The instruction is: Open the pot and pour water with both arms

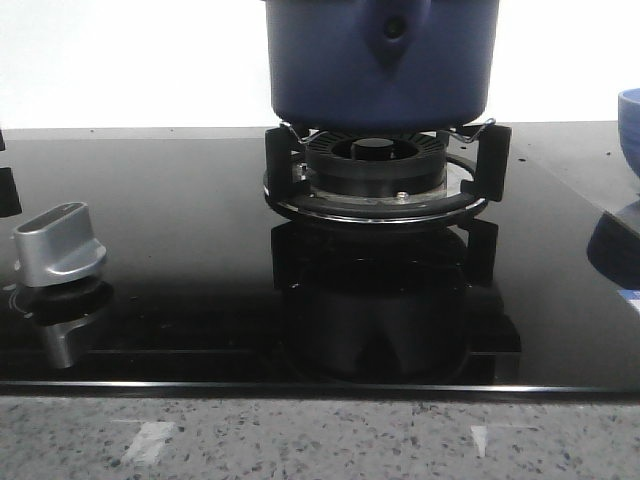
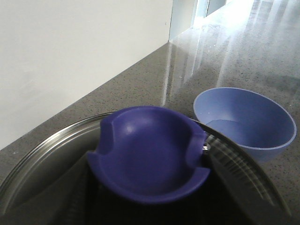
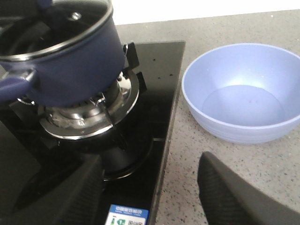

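The dark navy pot [image 1: 340, 70] stands on the gas burner [image 1: 375, 175]; its top is cut off in the front view. It also shows in the right wrist view [image 3: 79, 61] with its glass lid [image 3: 61, 23] on it and a handle [image 3: 14, 86] sticking out. In the left wrist view my left gripper [image 2: 150, 190] is shut on the lid's blue knob [image 2: 150, 145], with dark fingers [image 2: 234, 183] on both sides, above the steel-rimmed lid [image 2: 47, 145]. My right gripper [image 3: 150, 187] is open and empty over the hob's right edge, between the pot and the bowl.
A lighter-blue bowl [image 3: 243, 93] sits on the speckled counter right of the hob, at the front view's edge [image 1: 630, 125] and in the left wrist view [image 2: 243, 117]. A silver stove knob [image 1: 60, 245] is on the black glass hob [image 1: 180, 200]. A white wall stands behind.
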